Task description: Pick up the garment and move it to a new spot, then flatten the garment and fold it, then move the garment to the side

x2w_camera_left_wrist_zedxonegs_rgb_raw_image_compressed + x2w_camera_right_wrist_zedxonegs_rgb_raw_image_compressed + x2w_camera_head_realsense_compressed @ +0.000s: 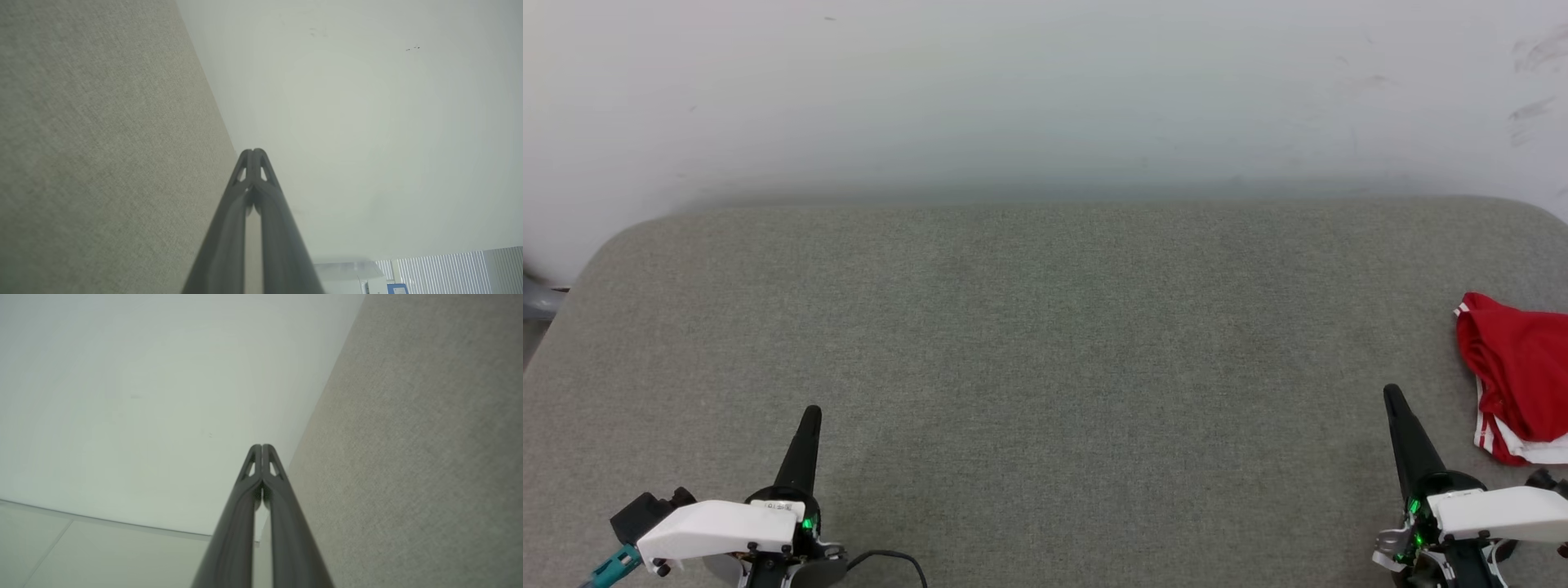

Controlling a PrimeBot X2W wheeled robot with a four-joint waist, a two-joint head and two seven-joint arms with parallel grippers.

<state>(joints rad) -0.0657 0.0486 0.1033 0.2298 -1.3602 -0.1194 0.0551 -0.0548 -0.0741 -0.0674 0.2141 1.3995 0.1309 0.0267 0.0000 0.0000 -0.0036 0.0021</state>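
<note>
A grey fabric-covered table [1045, 343] with rounded far corners stretches across the head view, backed by a plain white wall [1045, 98]. The garment [1523, 367] lies crumpled on the table at the far right, partly cut off by the edge of the view. It is red, with white stripes along one hem and a strip of white at its near end. No lettering is visible on it.

The left gripper [810, 415] sits at the lower left, its dark fingers pressed together into a single point aimed at the wall, holding nothing. The right gripper [1392, 395] sits at the lower right, also clenched and empty. Its fingers lean slightly leftward, near the garment but apart from it, with bare table between them. Small green lights glow at the base of each gripper.

Each wrist view looks along its own closed fingers, tips touching, with table on one side and wall on the other
</note>
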